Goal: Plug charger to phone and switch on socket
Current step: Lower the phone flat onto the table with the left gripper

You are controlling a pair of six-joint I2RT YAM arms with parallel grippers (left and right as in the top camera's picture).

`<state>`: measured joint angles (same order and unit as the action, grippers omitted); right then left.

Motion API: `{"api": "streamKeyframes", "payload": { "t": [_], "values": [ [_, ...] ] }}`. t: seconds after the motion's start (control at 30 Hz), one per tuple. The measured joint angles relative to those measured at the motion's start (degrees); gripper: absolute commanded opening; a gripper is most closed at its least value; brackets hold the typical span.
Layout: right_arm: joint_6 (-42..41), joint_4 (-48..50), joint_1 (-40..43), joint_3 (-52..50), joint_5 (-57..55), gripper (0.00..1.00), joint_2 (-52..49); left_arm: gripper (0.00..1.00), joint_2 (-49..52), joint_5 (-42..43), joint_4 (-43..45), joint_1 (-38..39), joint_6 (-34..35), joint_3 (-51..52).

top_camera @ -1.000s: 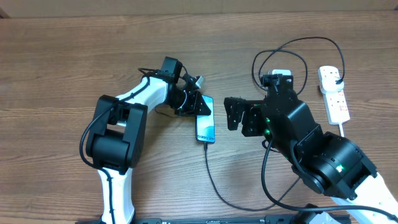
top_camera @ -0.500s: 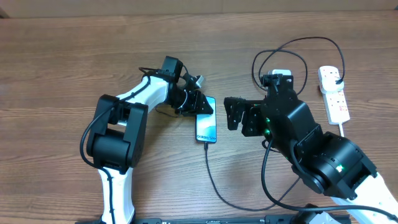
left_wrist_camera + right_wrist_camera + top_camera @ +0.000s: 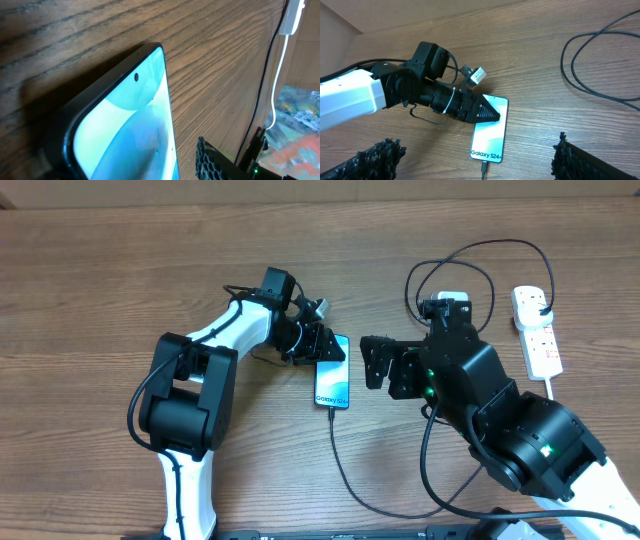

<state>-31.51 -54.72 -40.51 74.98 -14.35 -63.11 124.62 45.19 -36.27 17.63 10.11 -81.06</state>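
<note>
The phone (image 3: 333, 387) lies flat on the table with its screen lit and "Galaxy" text showing in the right wrist view (image 3: 490, 136). It shows large in the left wrist view (image 3: 125, 125). The charger's connector tip (image 3: 484, 170) sits in the phone's bottom end. Its thin black cable (image 3: 345, 475) runs toward the table's front, then loops back (image 3: 450, 268) to a black plug (image 3: 541, 304) in the socket (image 3: 537, 338). My left gripper (image 3: 324, 349) is about half open and rests on the phone's top end (image 3: 487, 112). My right gripper (image 3: 384, 367) is open and empty, just right of the phone.
The socket's white cord (image 3: 552, 388) runs toward the front right edge and shows in the left wrist view (image 3: 279, 75). Black cable loops (image 3: 600, 65) lie on the table behind my right arm. A small white connector (image 3: 479, 75) hangs off my left wrist.
My left gripper has shifted very slightly at the phone's top end. The phone has shifted slightly to the right; my right arm has not moved.
</note>
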Motion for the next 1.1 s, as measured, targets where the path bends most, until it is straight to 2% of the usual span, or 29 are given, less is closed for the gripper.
{"api": "streamKeyframes", "payload": {
  "t": [1.1],
  "values": [
    [0.04, 0.0, -0.02, 0.0, 0.02, 1.0, -0.66, 0.58, -1.4, -6.73, -4.24, 0.0, 0.02, -1.07]
  ]
}}
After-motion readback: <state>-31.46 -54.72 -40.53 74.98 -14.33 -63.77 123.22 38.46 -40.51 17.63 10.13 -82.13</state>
